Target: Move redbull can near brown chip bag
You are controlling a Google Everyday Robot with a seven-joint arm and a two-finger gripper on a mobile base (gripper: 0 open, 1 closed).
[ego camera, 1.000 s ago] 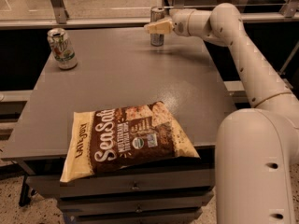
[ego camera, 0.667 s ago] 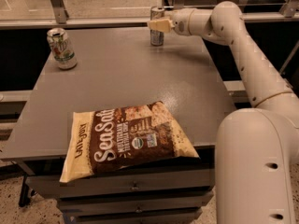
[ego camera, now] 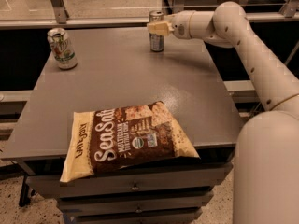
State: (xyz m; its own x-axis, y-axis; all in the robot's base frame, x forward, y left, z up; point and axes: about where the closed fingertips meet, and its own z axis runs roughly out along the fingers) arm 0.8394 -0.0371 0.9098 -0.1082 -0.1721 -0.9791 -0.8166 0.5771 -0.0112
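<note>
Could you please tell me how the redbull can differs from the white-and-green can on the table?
The redbull can is slimmer and silver-grey; the white-and-green can is wider. The redbull can stands at the table's far edge, with the gripper at its middle; the white-and-green can stands alone near the far left corner. Both are upright.

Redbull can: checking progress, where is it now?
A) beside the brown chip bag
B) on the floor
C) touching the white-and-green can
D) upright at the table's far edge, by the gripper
D: the redbull can stands at the far edge of the table with the gripper at it, apart from the brown chip bag.
</note>
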